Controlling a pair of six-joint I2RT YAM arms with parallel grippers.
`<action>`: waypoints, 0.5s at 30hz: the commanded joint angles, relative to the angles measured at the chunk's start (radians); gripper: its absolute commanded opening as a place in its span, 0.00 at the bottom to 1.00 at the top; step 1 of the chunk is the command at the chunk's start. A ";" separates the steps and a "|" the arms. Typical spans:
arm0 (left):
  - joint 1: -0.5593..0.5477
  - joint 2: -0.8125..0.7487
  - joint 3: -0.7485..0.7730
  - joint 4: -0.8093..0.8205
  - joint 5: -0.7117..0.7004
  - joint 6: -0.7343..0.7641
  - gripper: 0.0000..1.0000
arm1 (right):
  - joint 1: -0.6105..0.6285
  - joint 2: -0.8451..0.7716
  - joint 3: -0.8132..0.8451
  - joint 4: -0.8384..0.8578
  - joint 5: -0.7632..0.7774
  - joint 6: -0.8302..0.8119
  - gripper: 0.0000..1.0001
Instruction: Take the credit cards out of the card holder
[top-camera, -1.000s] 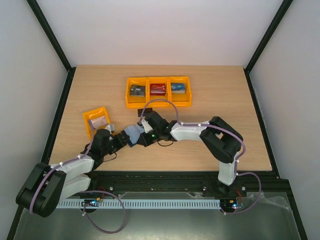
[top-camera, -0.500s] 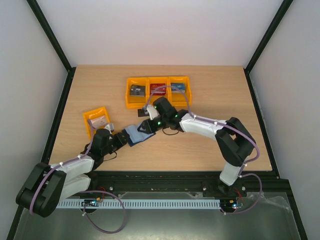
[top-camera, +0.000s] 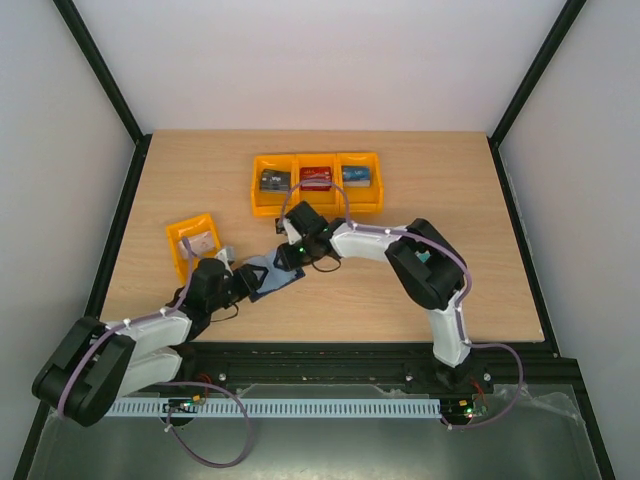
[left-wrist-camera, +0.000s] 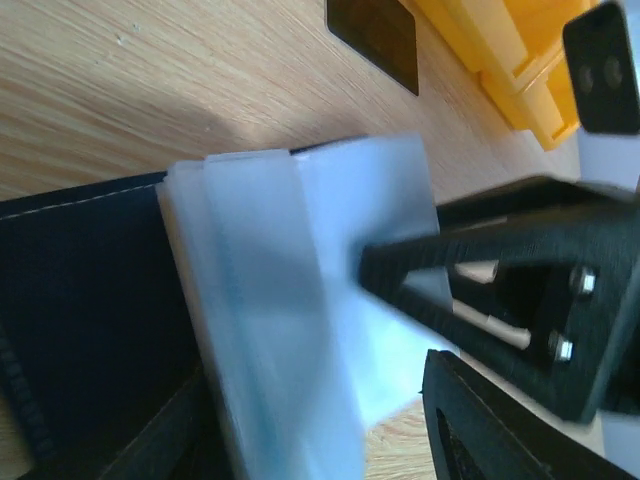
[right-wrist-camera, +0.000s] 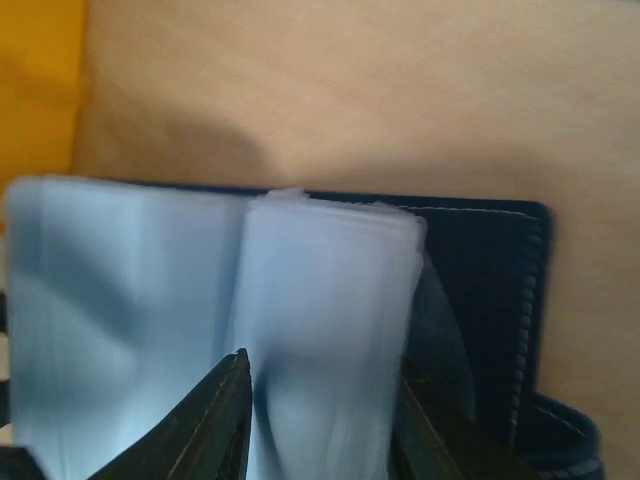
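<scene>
The card holder (top-camera: 265, 276) lies unfolded on the wood, a navy cover (right-wrist-camera: 490, 290) with pale clear sleeves (left-wrist-camera: 300, 280). I see no credit cards inside the sleeves. One black card (top-camera: 283, 226) lies flat on the table beyond it, also seen in the left wrist view (left-wrist-camera: 372, 40). My left gripper (top-camera: 243, 281) is open, its jaws either side of the holder's near edge (left-wrist-camera: 310, 395), with bare wood showing beside one finger. From the far side, my right gripper (top-camera: 288, 258) stands open with a bundle of sleeves between its fingers (right-wrist-camera: 320, 385).
An orange three-compartment bin (top-camera: 316, 182) stands behind the holder with grey, red and blue items inside; its corner (left-wrist-camera: 510, 60) shows close to the black card. A small orange bin (top-camera: 190, 243) with a pale item sits to the left.
My right gripper moved a little toward the bins, its jaws wider. The left jaws opened wider. The holder shifted slightly toward the left arm.
</scene>
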 joint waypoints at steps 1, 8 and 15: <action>-0.012 0.029 0.003 0.051 -0.025 -0.019 0.58 | 0.065 0.017 -0.025 -0.008 -0.063 0.031 0.34; -0.012 0.036 0.006 0.037 -0.039 -0.028 0.12 | 0.069 -0.039 -0.060 0.038 -0.136 0.038 0.29; -0.010 -0.060 0.046 0.099 0.128 0.167 0.02 | -0.046 -0.295 -0.170 0.059 -0.191 -0.033 0.48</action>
